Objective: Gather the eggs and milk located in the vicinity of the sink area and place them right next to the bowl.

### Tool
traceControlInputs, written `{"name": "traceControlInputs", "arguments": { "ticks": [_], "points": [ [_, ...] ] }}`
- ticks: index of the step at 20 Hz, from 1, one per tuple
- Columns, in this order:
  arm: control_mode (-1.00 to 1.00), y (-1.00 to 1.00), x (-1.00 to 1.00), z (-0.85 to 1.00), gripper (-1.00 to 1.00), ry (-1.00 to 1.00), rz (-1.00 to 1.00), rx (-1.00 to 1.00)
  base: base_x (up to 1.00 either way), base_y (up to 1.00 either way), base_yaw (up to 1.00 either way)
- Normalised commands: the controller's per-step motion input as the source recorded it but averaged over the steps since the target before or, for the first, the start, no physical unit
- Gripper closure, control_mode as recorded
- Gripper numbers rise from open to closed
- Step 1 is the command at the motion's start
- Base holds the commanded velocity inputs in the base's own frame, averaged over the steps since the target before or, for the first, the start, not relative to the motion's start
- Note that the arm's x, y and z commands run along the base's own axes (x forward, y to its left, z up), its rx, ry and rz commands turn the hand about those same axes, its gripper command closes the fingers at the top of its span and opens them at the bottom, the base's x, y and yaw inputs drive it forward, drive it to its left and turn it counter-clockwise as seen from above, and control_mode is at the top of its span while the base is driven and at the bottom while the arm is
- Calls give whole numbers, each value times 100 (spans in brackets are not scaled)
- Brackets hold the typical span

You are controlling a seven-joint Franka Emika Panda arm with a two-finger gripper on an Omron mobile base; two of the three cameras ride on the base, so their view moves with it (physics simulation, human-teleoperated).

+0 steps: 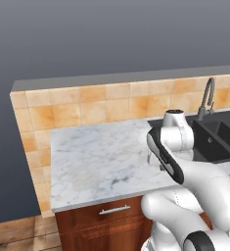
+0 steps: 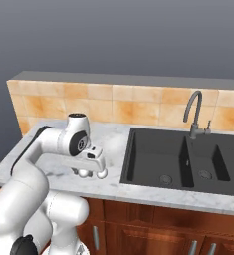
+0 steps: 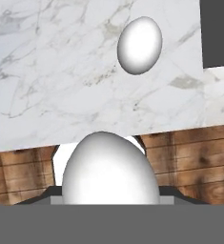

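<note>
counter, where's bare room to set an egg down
The widest free patch is the marble counter left of the arm, bordered by the tiled backsplash and the front edge. It is tight by the sink: the gripper, shut on an egg, hangs over the narrow strip there, where another egg lies.

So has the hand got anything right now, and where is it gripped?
Yes. The hand is shut on an egg, clamped across its sides between the finger tips. A second egg lies loose on the marble counter beyond it.

Even soft light, faint shadows, sharp render
</note>
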Motion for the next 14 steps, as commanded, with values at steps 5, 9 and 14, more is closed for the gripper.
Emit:
{"name": "traceControlInputs", "arguments": {
  "ticks": [5,9,14],
  "points": [
    [-100,-3,0,0,100,0,0,0,0,0,0],
    [100,-8,0,0,100,0,0,0,0,-53,0],
    [100,0,0,0,100,0,0,0,0,-98,1]
  ]
}}
